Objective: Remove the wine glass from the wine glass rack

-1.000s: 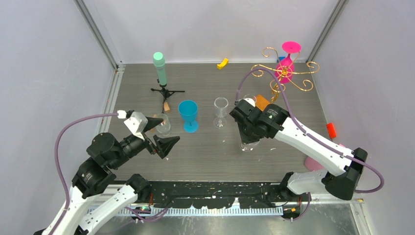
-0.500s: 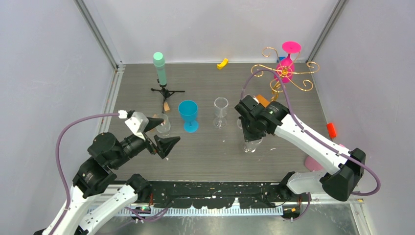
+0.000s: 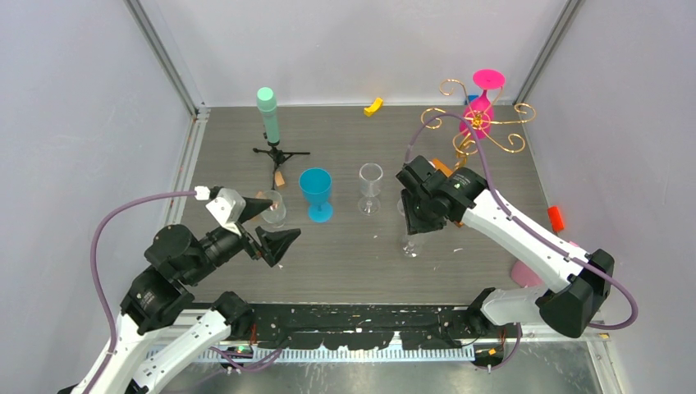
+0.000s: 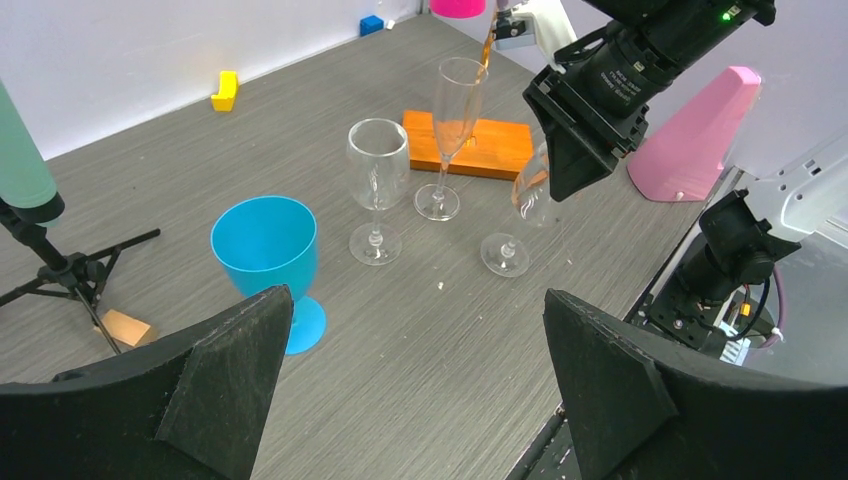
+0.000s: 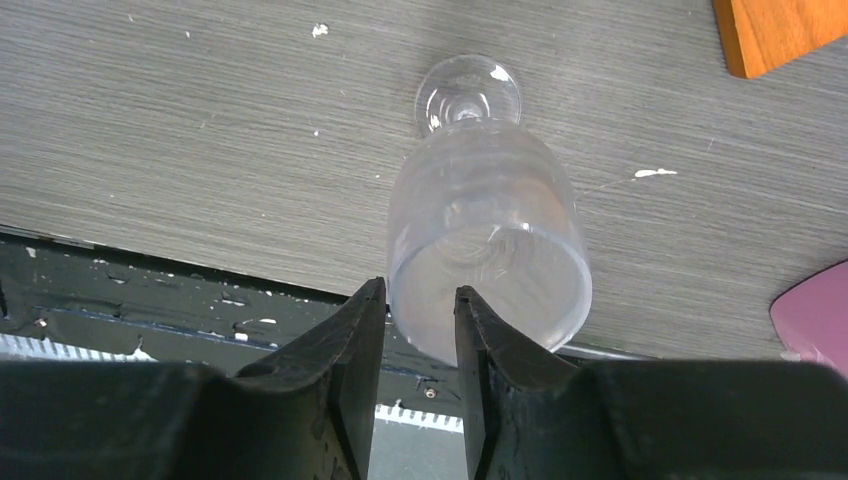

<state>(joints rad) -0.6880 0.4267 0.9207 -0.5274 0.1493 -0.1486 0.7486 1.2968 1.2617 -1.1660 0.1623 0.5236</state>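
Observation:
The wine glass rack (image 3: 478, 123) is a gold wire stand at the back right, with an orange wooden base (image 4: 470, 145). A pink glass (image 3: 483, 103) hangs on it upside down. My right gripper (image 3: 414, 223) is opening at the rim of a clear wine glass (image 5: 480, 210), one finger outside the bowl and one inside. The glass leans, and its foot (image 3: 408, 246) is on the table in front of the rack. It also shows in the left wrist view (image 4: 525, 190). My left gripper (image 4: 417, 295) is open and empty at the front left (image 3: 286, 217).
A blue goblet (image 3: 316, 190), a clear glass (image 3: 370, 185) and a small glass (image 3: 273, 209) stand mid-table. A tall flute (image 4: 455, 110) stands by the wooden base. A black tripod with a mint cylinder (image 3: 268, 115), a yellow piece (image 3: 373, 106), a red piece (image 3: 556, 217) and a pink cone (image 4: 700, 130) lie around.
My right gripper has come down slightly and drawn back toward the rack, with the clear glass under it shifting slightly left. The left arm has not moved.

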